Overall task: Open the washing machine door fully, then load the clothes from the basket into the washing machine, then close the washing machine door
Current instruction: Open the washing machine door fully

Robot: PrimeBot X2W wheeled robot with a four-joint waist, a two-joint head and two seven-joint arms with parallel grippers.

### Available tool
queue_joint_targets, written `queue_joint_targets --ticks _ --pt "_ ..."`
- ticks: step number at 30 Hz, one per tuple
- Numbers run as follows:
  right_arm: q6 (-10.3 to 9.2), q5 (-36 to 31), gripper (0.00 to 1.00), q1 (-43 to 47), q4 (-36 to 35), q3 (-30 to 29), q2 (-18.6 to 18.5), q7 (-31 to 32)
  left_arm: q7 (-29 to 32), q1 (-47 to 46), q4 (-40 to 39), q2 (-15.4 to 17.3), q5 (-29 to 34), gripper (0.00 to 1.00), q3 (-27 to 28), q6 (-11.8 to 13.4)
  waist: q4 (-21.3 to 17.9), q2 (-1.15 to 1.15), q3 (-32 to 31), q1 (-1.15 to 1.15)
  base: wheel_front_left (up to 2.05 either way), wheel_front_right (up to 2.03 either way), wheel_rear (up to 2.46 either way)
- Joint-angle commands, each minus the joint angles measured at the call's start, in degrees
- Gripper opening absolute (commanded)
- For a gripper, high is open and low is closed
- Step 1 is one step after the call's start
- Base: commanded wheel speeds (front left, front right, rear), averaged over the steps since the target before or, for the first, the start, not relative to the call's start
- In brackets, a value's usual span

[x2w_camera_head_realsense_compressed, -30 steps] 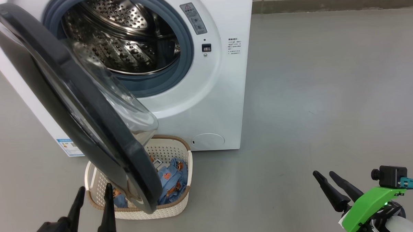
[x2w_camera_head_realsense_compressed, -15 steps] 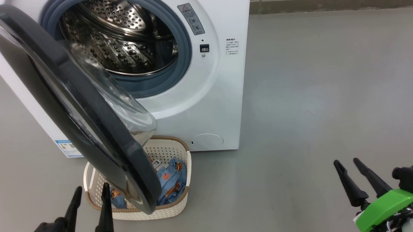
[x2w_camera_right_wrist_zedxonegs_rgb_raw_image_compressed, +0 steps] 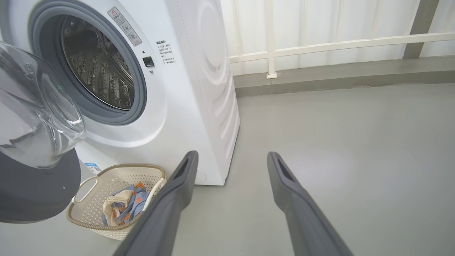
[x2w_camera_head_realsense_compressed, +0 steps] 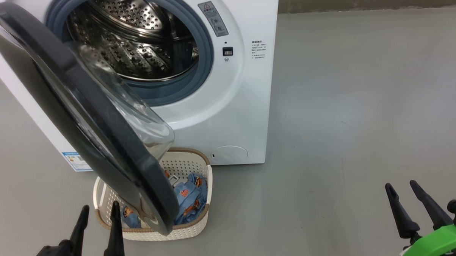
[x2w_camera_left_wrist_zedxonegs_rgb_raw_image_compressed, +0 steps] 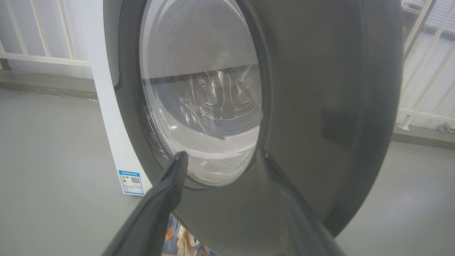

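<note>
Right claw point(x2w_camera_head_realsense_compressed: 400, 184) farther right — basket point(x2w_camera_head_realsense_compressed: 196, 230) well left of it

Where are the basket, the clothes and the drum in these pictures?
basket point(x2w_camera_right_wrist_zedxonegs_rgb_raw_image_compressed: 124, 165), right wrist view, far woven rim.
clothes point(x2w_camera_right_wrist_zedxonegs_rgb_raw_image_compressed: 124, 208), right wrist view, blue fabric in the basket.
drum point(x2w_camera_head_realsense_compressed: 134, 44), head view, perforated steel wall.

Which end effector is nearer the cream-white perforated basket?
Left. The left end effector hovers by the near rim of the basket; the right end effector is far to its right.
</note>
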Motion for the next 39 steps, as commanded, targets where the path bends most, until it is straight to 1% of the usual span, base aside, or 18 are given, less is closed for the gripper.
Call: queue_joint_targets --ticks 1,7,16,17,18,19,22,26,30,32,36,37,39 --pt "0.09 -1.0 1.0 0.5 -1.4 0.7 -0.9 -0.7 -0.4 -1.2 -1.6 0.7 0.9 1.0 2.0 -0.2 0.0 0.0 0.0 0.0 0.0 0.0 0.0" --pt "0.09 -3.6 1.0 1.6 -0.6 0.1 -0.2 -0.7 -0.4 -1.4 -1.3 0.6 0.9 1.0 2.0 -0.2 0.1 0.0 0.3 0.0 0.0 0.0 0.0" --pt "0.09 -4.3 1.0 2.1 -0.1 -0.9 0.5 -0.7 -0.4 -1.7 -0.7 0.4 0.8 1.0 2.3 -0.2 0.1 0.0 0.5 0.0 0.0 0.0 0.0" --pt "0.09 -4.4 1.0 2.1 -0.1 -1.0 0.6 -0.7 -0.4 -1.8 -0.6 0.4 0.8 0.79 2.3 -0.2 0.1 0.0 0.5 0.0 0.0 0.0 0.0" --pt "0.09 -4.5 1.0 2.1 -0.2 -1.1 0.6 -0.7 -0.4 -2.0 -0.6 0.4 0.9 0.45 2.4 -0.2 0.1 0.0 0.5 0.0 0.0 0.0 0.0" --pt "0.09 -4.5 1.0 2.1 -0.2 -1.2 0.6 -0.7 -0.4 -2.2 -0.5 0.4 0.9 0.0 2.5 -0.2 0.1 0.0 0.5 0.0 0.0 0.0 0.0" --pt "0.09 -4.7 1.0 2.1 -0.4 -1.3 0.6 -0.7 -0.4 -3.0 -1.1 0.1 0.4 0.0 3.2 -0.2 0.3 0.0 0.6 0.0 0.0 0.0 0.0" --pt "0.09 -4.5 1.0 2.2 -0.7 -1.4 0.8 -0.7 -0.4 -4.0 -4.2 -0.4 -0.2 0.0 4.9 -0.2 0.6 0.0 0.8 0.0 0.0 0.0 0.0" --pt "0.09 -4.5 1.0 2.1 -1.0 -1.4 0.8 -0.7 -0.4 -4.8 -9.9 -0.7 0.0 0.0 7.7 -0.2 0.8 0.0 1.2 0.0 0.0 0.0 0.0" --pt "0.09 -4.6 1.0 2.0 -1.2 -1.5 0.9 -0.7 -0.4 -5.2 -13.5 -0.8 0.6 0.0 7.9 -0.2 0.9 0.0 1.4 0.0 0.0 0.0 0.0" --pt "0.09 -4.8 1.0 2.0 -1.4 -1.6 0.8 -0.7 -0.4 -6.0 -22.1 -1.0 1.5 0.0 5.8 -0.2 1.1 0.0 1.6 0.0 0.0 0.0 0.0" --pt "0.09 -4.8 1.0 2.0 -1.4 -1.6 0.8 -0.7 -0.4 -6.0 -22.1 -1.0 1.5 0.0 5.8 -0.2 1.1 0.0 1.6 0.0 0.0 0.0 0.0" --pt "0.09 -5.0 1.0 1.9 -1.5 -1.5 0.9 -0.7 -0.4 -5.9 -26.1 -1.1 1.8 0.0 3.1 -0.1 1.0 0.0 1.6 0.0 0.0 0.0 0.0"
